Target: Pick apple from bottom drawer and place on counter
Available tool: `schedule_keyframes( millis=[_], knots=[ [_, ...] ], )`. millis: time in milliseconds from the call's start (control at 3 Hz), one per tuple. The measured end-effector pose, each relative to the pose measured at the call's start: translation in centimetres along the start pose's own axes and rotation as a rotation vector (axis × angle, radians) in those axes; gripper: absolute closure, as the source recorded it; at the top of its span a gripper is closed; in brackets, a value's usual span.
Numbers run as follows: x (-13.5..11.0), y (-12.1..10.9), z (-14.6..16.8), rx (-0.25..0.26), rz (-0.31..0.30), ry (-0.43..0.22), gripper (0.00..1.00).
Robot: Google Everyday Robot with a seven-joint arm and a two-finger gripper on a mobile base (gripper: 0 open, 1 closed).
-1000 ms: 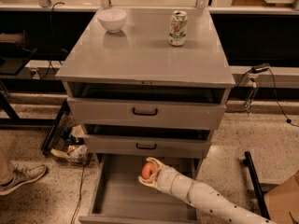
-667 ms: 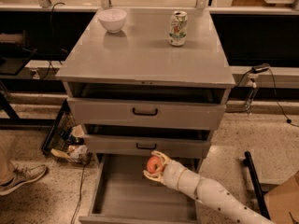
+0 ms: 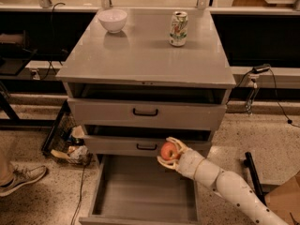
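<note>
The red apple is held in my gripper, which is shut on it. The gripper sits just above the back of the open bottom drawer, in front of the middle drawer's face. My white arm reaches in from the lower right. The drawer's flat grey floor is bare. The grey counter lies above, well clear of the gripper.
A white bowl stands at the counter's back left and a drink can at its back right. The two upper drawers with black handles are partly open. A person's shoe and a wire basket of clutter are on the floor at left.
My gripper has risen with the apple and moved slightly toward the middle drawer's face, from lower over the bottom drawer.
</note>
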State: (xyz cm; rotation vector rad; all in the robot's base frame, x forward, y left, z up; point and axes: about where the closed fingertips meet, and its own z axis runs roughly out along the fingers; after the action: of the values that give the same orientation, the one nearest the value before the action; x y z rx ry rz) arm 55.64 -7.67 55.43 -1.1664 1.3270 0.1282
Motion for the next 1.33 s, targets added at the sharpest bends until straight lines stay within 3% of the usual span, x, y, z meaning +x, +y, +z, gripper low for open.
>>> schedule_keyframes(
  millis=[667,1000,1333],
  knots=[
    [-0.3,-0.6,-0.1,-0.016,-0.007,-0.016,1.0],
    [-2.1,-5.6,-1.6,-0.005,-0.056,-0.071,1.0],
    [-5.9,-9.5,-3.6,-0.054,-0.155,-0.132,1.0]
  ],
)
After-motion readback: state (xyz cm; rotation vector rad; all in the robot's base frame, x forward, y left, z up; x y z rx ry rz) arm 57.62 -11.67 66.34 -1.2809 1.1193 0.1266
